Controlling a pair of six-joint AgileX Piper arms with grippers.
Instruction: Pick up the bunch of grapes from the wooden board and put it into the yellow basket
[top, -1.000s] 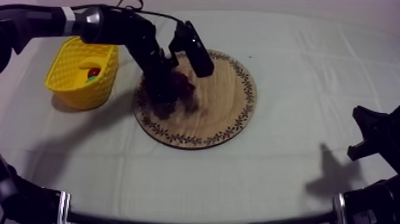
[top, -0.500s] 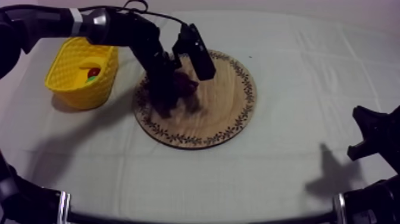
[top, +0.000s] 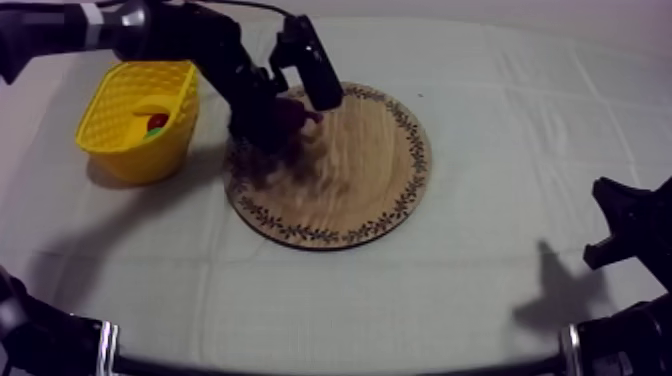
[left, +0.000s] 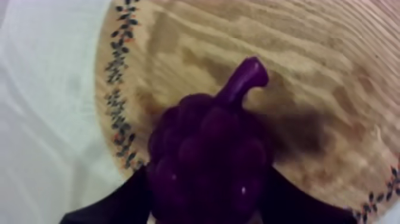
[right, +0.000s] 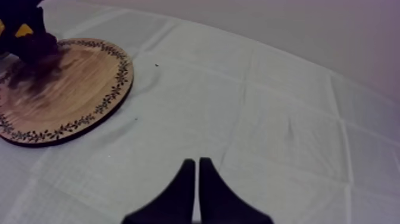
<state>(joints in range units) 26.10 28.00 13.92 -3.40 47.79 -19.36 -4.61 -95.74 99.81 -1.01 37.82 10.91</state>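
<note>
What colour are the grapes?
The bunch of grapes is dark purple, clearest in the left wrist view.

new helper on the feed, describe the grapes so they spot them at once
Find the round wooden board. At its edge nearest the yellow basket, the left pincer holds the grapes: the only dark purple knobbly bunch, with a stem.

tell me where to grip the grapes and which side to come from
Grip the fat middle of the grapes from above, one finger on each flank, as the left gripper holds them now over the board. The body is broad and rounded, so it should seat well; the stem is thin and curved, so a hold there would probably let the bunch swing.
</note>
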